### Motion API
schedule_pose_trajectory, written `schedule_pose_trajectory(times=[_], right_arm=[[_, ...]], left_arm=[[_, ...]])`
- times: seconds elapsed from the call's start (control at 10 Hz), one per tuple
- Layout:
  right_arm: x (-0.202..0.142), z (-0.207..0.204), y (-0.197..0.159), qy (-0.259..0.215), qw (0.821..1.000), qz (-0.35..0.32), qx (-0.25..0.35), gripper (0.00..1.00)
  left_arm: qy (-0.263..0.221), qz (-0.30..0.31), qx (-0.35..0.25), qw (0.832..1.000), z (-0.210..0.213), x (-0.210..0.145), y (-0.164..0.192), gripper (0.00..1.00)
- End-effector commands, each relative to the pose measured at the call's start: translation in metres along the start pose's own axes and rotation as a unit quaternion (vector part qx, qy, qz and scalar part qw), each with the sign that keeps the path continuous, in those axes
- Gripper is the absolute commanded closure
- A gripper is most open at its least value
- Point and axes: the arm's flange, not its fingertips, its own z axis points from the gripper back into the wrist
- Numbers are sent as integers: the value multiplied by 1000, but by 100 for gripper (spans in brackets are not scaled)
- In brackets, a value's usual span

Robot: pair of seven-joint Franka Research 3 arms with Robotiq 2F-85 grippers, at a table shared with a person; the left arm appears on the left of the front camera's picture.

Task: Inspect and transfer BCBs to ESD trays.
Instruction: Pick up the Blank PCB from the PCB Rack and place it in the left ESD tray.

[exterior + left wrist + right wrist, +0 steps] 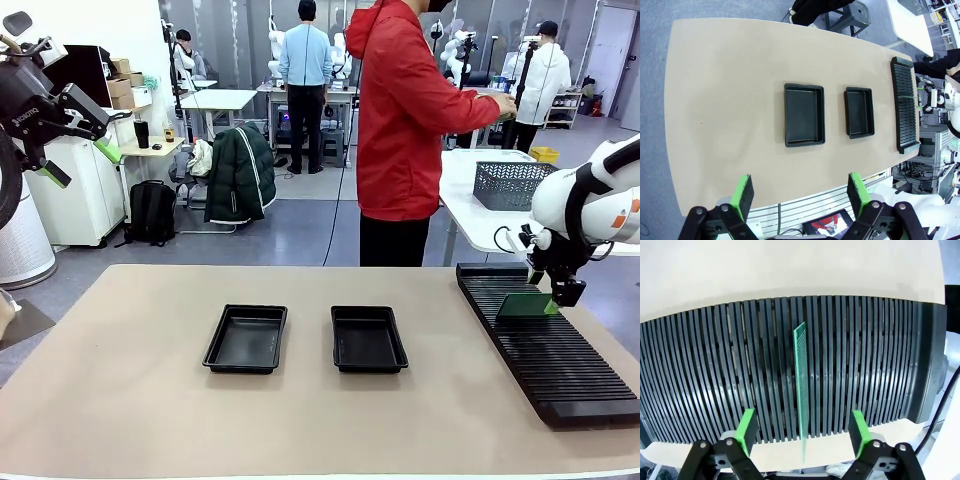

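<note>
On the slotted rack point(715, 370), one BCB point(801, 380) upright between parted fingers of the right gripper point(802, 432); left gripper point(800, 192) parted too.

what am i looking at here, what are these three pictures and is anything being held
These are two white robot arms at a beige table. The front picture looks across it at a person in red. The other two come from cameras on the wrists, looking past each gripper's green-padded fingers. On the table lie two empty black trays and a long slotted rack with one green circuit board standing on edge in it. The left gripper hangs open high above the table. The right gripper is open astride the board, fingers either side, not touching, so nothing is held.
</note>
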Motion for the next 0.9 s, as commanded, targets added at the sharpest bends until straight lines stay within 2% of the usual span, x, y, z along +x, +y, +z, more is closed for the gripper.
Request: schedule_pose_trajectory(times=[0.0,0.3,0.8], right_arm=[[3,-6,2,-2,1000,14,-13,8],[5,-6,3,-10,1000,24,-15,23],[11,-9,1,1,1000,30,-9,43]], left_arm=[[-5,2,-2,1000,-2,0,2,0],[-5,2,-2,1000,-2,0,2,0],[-5,2,-2,1000,-2,0,2,0]])
